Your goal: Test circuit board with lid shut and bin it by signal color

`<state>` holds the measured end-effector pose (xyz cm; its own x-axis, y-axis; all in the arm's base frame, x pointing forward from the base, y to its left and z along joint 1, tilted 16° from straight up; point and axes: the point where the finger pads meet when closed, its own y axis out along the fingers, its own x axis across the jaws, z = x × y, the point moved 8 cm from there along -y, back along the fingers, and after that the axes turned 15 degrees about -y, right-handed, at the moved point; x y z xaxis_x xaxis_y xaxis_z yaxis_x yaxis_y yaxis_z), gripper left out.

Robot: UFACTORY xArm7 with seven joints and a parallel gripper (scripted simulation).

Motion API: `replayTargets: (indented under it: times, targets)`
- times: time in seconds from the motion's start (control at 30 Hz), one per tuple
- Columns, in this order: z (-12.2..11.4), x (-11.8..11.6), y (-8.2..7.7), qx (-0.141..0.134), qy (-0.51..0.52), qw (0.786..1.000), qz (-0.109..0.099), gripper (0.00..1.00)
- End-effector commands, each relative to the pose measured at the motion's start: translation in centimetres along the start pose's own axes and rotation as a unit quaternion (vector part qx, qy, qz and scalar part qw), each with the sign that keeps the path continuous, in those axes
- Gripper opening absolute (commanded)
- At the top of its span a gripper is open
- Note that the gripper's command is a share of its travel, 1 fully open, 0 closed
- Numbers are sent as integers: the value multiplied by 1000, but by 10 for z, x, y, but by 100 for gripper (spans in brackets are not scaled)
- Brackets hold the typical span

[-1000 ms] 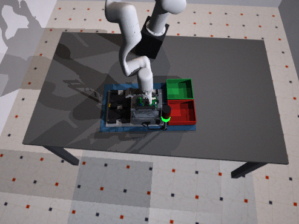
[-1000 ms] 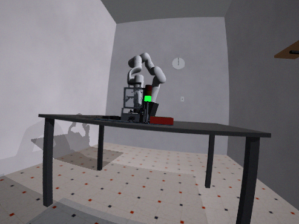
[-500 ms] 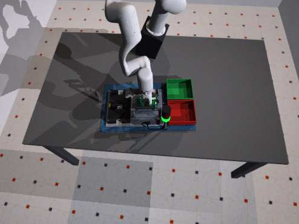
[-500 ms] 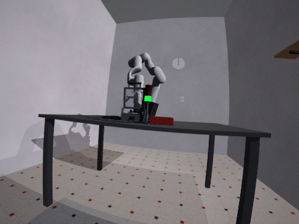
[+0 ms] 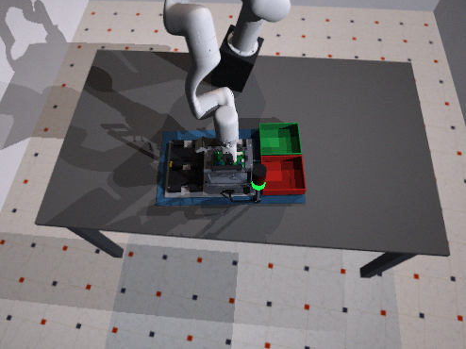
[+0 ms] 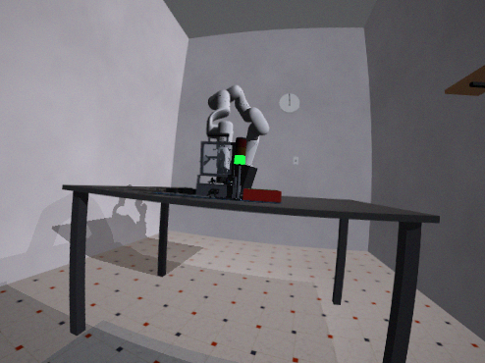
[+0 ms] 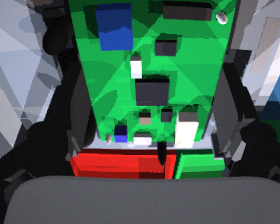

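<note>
Tower (image 5: 258, 183) shows green. Lid (image 6: 202, 158) stands up, open. Board (image 7: 153, 66) lies face up in the tester (image 6: 211, 185), mid-mat, with the tray (image 5: 181, 169) to its left and both bins to its right.

Gripper (image 7: 153, 125) is straight over the board. One finger (image 7: 78, 122) stands at its left long edge, the other at its right. Fingers are wide but drawn in onto the edges; I judge a light pinch across the board's width. Board not lifted, as far as the wrist view shows.

Handling, by judgement:
- Light, thin and stiff; should not flex in the grip.
- Edges hard and smooth, so it could slip or pivot under a loose pinch.
- Top carries chips and the white connector (image 7: 186, 128). Keep pads off these and on bare edge only.
- The two pins pass through the holes, so lift straight up. A tilted pull could bind it on the pins or posts.
- Grip near mid-length suits balance.

Destination is the green bin (image 5: 279, 125), far right of the tester. The red bin (image 5: 302, 174) touches it on the near side. Carry it level and release it low.
</note>
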<state>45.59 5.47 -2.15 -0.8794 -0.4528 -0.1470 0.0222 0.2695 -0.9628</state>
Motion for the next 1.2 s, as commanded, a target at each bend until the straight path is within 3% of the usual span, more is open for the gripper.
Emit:
replayTargets:
  times: [0.0, 1.17]
  targets:
    - [1, -1, -2, 1, 0, 1000, 1, 79]
    - [1, -1, -9, 1, 0, 1000, 1, 79]
